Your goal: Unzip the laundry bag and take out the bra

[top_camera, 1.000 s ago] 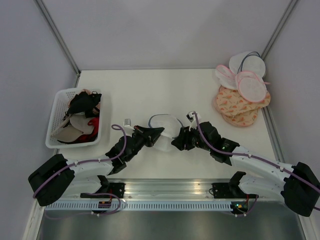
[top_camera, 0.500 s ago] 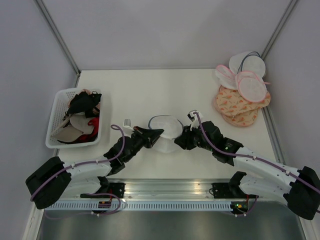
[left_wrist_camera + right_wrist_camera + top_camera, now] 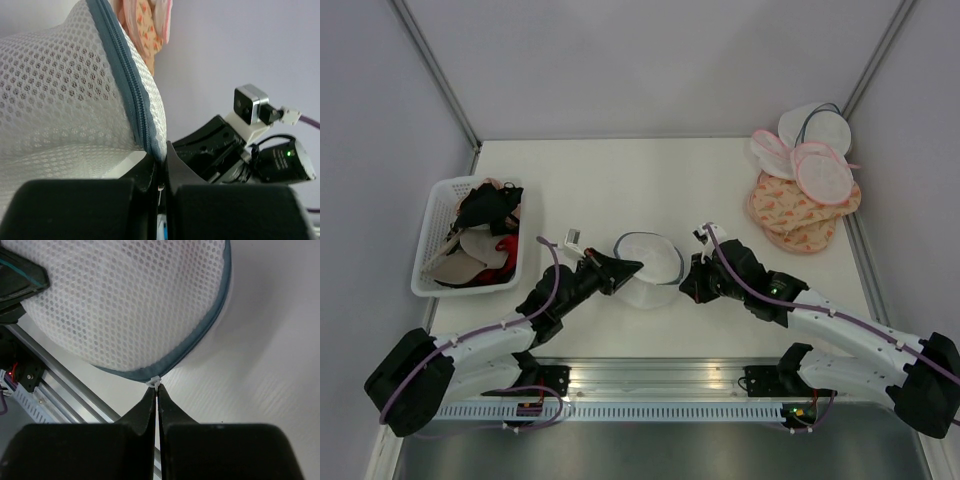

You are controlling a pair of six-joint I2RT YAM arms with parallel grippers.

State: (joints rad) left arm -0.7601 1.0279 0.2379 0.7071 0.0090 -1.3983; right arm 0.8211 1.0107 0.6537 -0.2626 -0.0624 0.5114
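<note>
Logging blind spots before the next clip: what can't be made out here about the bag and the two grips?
Bra: unseen in every view; the laundry bag mesh hides it.
Right wrist view: right gripper jaws shut at a white tab on the zipper rim; too small to tell whether it is caught.
Left wrist view: left gripper jaws hide where they pinch the rim.
Top view: both grips too small.
</note>
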